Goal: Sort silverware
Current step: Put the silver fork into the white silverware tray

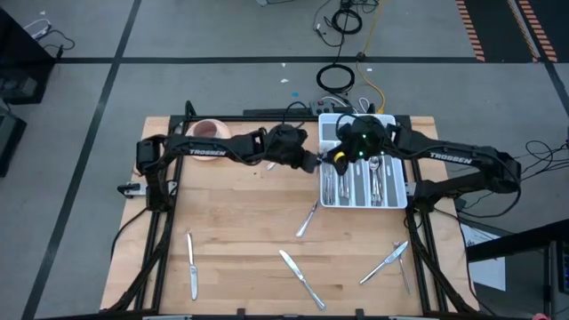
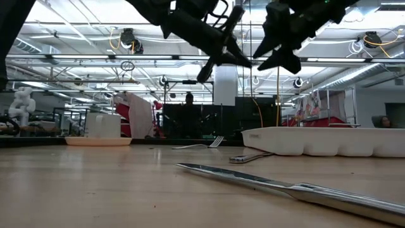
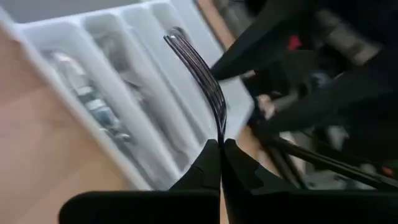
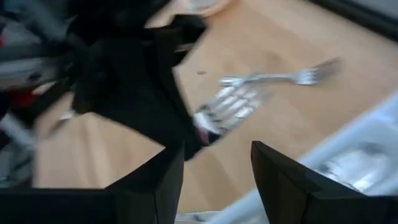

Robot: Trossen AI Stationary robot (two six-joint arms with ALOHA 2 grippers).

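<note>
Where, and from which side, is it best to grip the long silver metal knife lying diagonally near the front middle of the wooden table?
Grip the long silver metal knife at its thicker handle, the end nearer the front edge, probably coming straight down from above. It lies flat on the wooden table, so the fingers should straddle its narrow width, turned across its diagonal line.

Fork [image 3: 205, 87] handle hidden between closed left gripper [image 3: 220, 163] fingers. Tray [image 3: 62, 74] contents blurred, pieces uncountable. Near knife [image 2: 297, 190] cut off at low view's right edge.
</note>
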